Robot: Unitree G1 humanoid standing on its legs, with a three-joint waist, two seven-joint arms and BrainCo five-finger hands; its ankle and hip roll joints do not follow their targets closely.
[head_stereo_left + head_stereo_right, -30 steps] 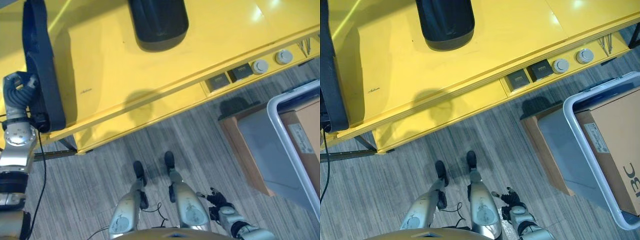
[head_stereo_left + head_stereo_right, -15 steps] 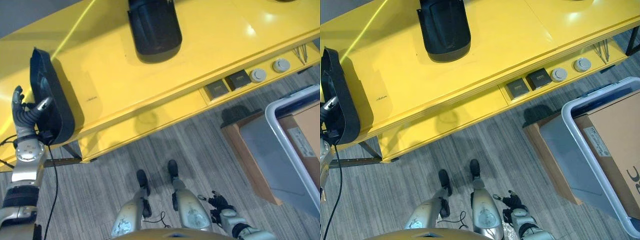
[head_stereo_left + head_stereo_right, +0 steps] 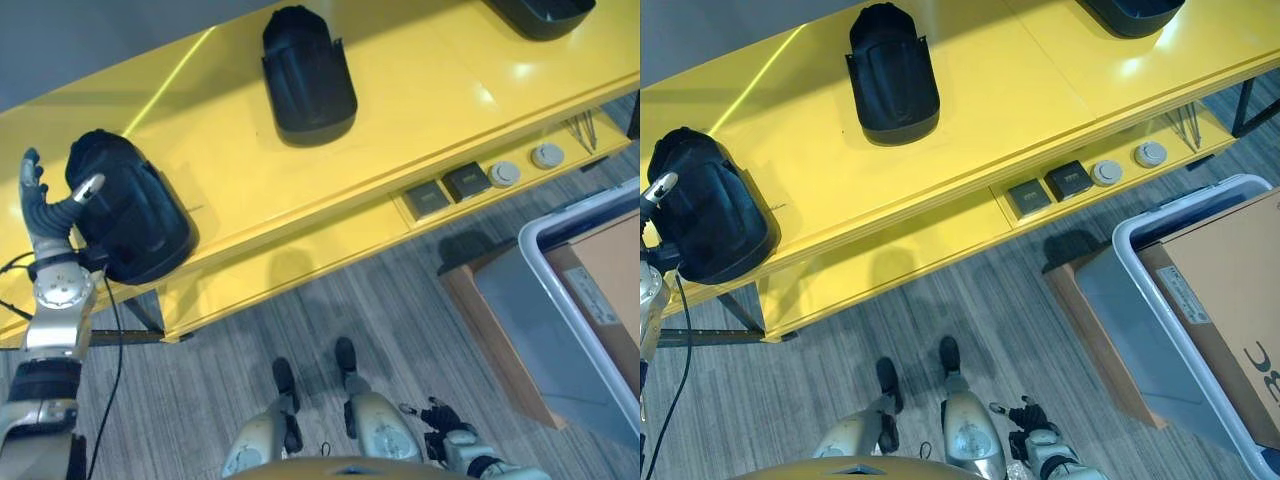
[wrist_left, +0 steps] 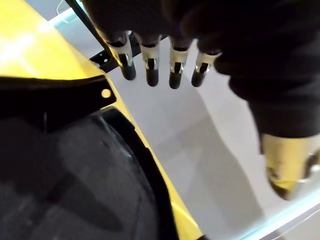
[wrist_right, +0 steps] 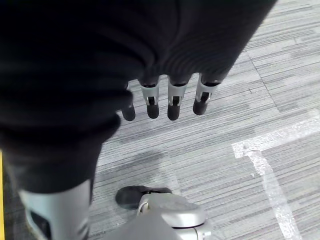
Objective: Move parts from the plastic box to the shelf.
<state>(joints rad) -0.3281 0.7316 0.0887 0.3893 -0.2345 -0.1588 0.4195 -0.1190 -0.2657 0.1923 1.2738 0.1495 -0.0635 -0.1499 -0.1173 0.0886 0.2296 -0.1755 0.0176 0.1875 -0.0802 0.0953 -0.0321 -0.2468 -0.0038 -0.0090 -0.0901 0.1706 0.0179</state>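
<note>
A long glossy yellow shelf (image 3: 420,110) runs across in front of the robot, with a lower yellow ledge (image 3: 300,262) along its near edge. At the shelf's left end lies a black moulded plastic part with a rounded, hood-like shape (image 3: 130,215), resting on the yellow top close to the front edge. The left hand (image 3: 45,215) is raised just beside that part, on its outer left side: the fingers are straight and spread, pointing up past the part, while the thumb (image 3: 88,190) reaches out in the air above the part's upper left rim. From the left wrist view the fingers (image 4: 150,67) hang straight in a row clear of the part's dark curved edge (image 4: 140,165), so the hand is open and not clasping it.

Further along the shelf sits a second black hood-shaped part (image 3: 305,75), well apart from the first, and a third black part (image 3: 540,15) shows at the far right end. On the lower ledge lie two small dark square pieces (image 3: 447,190) and two round grey pieces (image 3: 525,165) side by side.

On the grey striped floor (image 3: 230,350) to the right stands a translucent grey plastic box with a pale rim (image 3: 560,300), with a brown cardboard carton (image 3: 1230,290) inside it.

The right hand (image 3: 432,415) hangs low by the robot's side, its fingers (image 5: 172,100) straight and relaxed over the floor, holding nothing.
</note>
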